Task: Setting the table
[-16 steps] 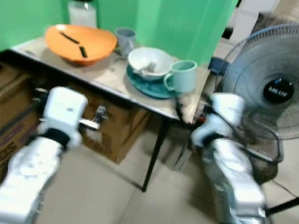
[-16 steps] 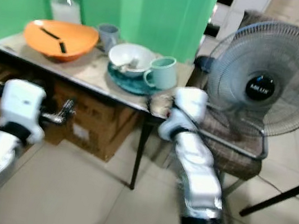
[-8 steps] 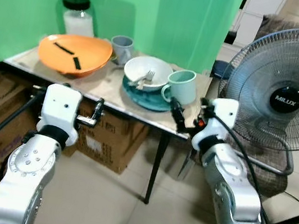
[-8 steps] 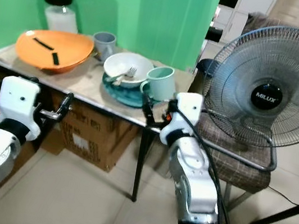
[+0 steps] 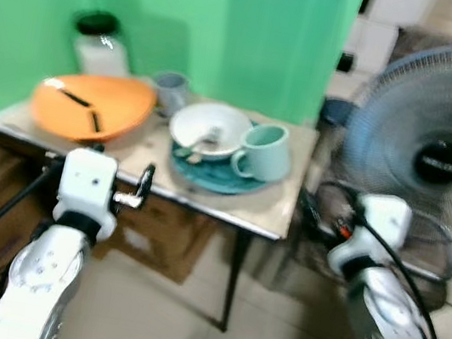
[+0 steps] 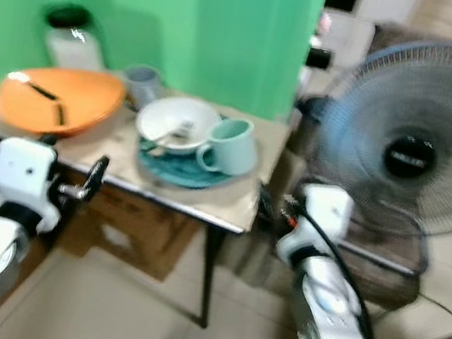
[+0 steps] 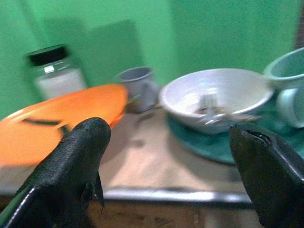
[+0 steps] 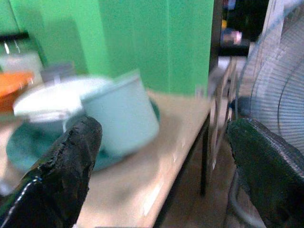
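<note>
Both tools hang spread wide and empty in front of the desk's front edge, the left tool before its left half, the right tool off its right corner. Ahead and below on the desk sit a white bowl with cutlery and a mint mug on a teal plate, the mug nearer the right tool. An orange dish, grey cup and jar stand to the left, a fan to the right.
</note>
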Controlling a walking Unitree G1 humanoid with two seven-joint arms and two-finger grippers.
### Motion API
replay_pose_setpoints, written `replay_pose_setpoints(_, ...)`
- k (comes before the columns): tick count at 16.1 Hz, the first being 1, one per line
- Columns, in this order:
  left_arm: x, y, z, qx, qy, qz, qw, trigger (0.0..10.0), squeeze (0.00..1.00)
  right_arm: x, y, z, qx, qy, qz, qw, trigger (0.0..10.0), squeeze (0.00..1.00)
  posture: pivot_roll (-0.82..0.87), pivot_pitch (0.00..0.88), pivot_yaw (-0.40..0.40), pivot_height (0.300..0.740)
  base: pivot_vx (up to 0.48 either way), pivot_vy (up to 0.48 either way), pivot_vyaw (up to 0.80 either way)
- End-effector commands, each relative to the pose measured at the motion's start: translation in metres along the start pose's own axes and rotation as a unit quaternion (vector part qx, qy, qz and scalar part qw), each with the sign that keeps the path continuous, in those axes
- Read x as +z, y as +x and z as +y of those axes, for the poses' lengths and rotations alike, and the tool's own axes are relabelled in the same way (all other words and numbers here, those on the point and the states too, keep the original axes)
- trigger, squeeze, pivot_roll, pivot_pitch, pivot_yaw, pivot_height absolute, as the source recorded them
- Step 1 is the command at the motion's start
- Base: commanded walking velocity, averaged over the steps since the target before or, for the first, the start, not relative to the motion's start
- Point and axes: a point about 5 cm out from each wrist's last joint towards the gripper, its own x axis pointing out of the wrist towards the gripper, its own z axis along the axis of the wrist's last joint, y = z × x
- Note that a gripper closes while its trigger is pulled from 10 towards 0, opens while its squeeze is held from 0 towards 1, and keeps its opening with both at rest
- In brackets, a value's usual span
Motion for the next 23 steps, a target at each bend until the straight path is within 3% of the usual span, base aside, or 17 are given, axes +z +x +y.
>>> replay_pose_setpoints(1, 0.013, -0.003, -0.01, -0.025, 0.001, -0.031, 0.999, 10.0, 0.0, 0.005, 0.0, -0.002, 0.004, -0.008, -0.005, 1.0, 10.0, 0.0, 0.06, 0.0, 0.028, 0.74, 0.334, 0.0, 0.0)
replay_pose_setpoints(5, 0.017, -0.014, -0.014, -0.038, 0.01, -0.029, 0.999, 10.0, 0.0, 0.024, 0.009, 0.014, 0.084, -0.022, -0.036, 0.996, 10.0, 0.0, 0.1, 0.0, -0.001, 0.74, 0.23, 0.0, 0.0)
replay_pose_setpoints(8, 0.018, -0.009, -0.016, -0.069, 0.031, -0.016, 0.997, 10.0, 0.0, 0.043, 0.03, 0.013, 0.113, -0.046, -0.059, 0.991, 10.0, 0.0, 0.1, 0.0, -0.006, 0.74, 0.0, 0.0, 0.68)
replay_pose_setpoints(10, 0.023, -0.008, -0.015, -0.085, 0.039, -0.019, 0.995, 10.0, 0.0, 0.047, 0.039, 0.013, 0.13, -0.036, -0.052, 0.989, 10.0, 0.0, 0.1, 0.0, 0.002, 0.74, 0.0, 0.0, 0.0)
replay_pose_setpoints(11, 0.023, -0.006, -0.014, -0.114, 0.048, -0.013, 0.992, 10.0, 0.0, 0.048, 0.048, 0.022, 0.202, -0.099, -0.031, 0.974, 10.0, 0.0, 0.1, 0.0, 0.011, 0.74, 0.0, 0.0, 0.0)
replay_pose_setpoints(13, 0.021, -0.004, -0.017, -0.142, 0.056, -0.002, 0.988, 10.0, 0.0, 0.045, 0.055, 0.023, 0.25, -0.15, 0.002, 0.957, 10.0, 0.0, 0.09, 0.0, 0.02, 0.74, 0.0, 0.0, 0.0)
replay_pose_setpoints(14, 0.021, -0.001, -0.02, -0.188, 0.058, 0.005, 0.98, 10.0, 0.0, 0.045, 0.064, 0.023, 0.288, -0.198, 0.04, 0.936, 10.0, 0.0, 0.08, 0.0, 0.026, 0.74, 0.0, 0.0, 0.0)
replay_pose_setpoints(19, 0.021, -0.009, -0.031, -0.312, 0.052, 0.023, 0.948, 10.0, 0.0, 0.062, 0.095, 0.006, 0.276, -0.319, 0.1, 0.901, 10.0, 0.0, 0.08, 0.0, 0.029, 0.74, 0.0, 0.0, 0.0)
replay_pose_setpoints(21, 0.022, -0.013, -0.034, -0.33, 0.045, 0.028, 0.943, 10.0, 0.0, 0.066, 0.099, 0.001, 0.278, -0.349, 0.125, 0.886, 10.0, 0.0, 0.08, 0.0, 0.027, 0.74, 0.0, 0.0, 0.0)
replay_pose_setpoints(22, 0.022, -0.015, -0.036, -0.34, 0.041, 0.03, 0.939, 10.0, 0.0, 0.068, 0.102, -0.003, 0.284, -0.37, 0.145, 0.873, 10.0, 0.0, 0.08, 0.0, 0.023, 0.74, 0.0, 0.0, 0.0)
replay_pose_setpoints(23, 0.022, -0.016, -0.036, -0.343, 0.04, 0.03, 0.938, 10.0, 0.0, 0.068, 0.102, -0.003, 0.289, -0.37, 0.15, 0.87, 10.0, 0.0, 0.08, 0.0, 0.022, 0.74, 0.0, 0.0, 0.0)
